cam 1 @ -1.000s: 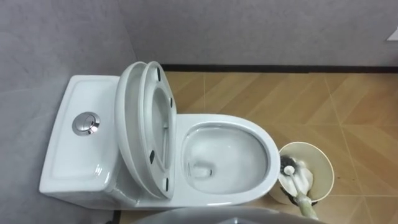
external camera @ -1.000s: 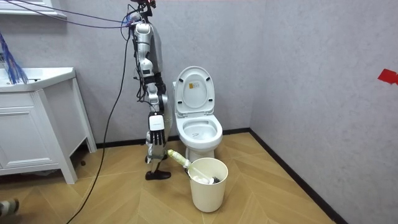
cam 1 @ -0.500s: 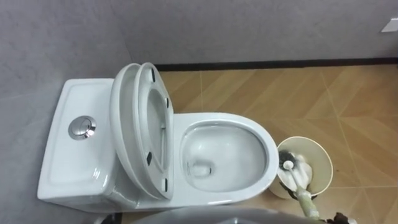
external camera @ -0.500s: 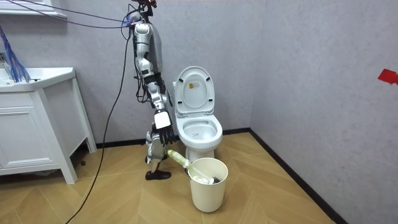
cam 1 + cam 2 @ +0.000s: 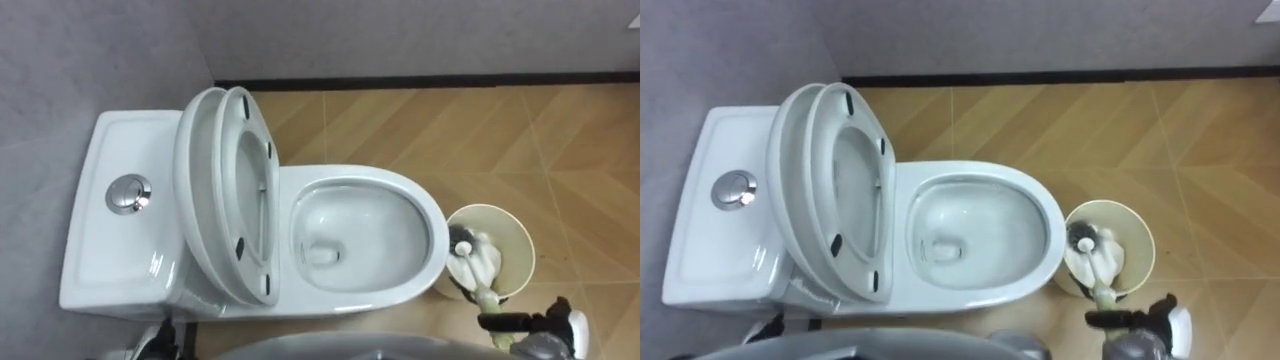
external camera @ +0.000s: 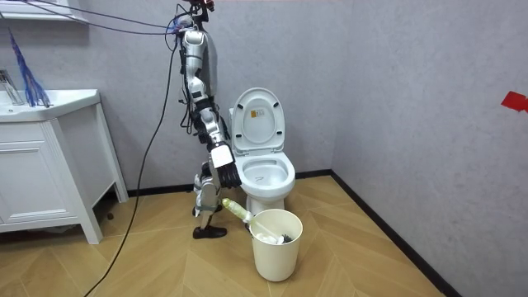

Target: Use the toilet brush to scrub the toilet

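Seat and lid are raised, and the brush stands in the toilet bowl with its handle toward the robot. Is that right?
Not quite: the left eye view shows the brush standing in the cream bucket on the floor beside the toilet bowl, not in it. The seat and lid are raised, and the handle does point toward the robot.

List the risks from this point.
1. The right robot hand is close by the brush handle, which leans over the rim of the bin; a nudge could tip it over.
2. Carrying the brush across to the toilet bowl could drip on the wooden floor.
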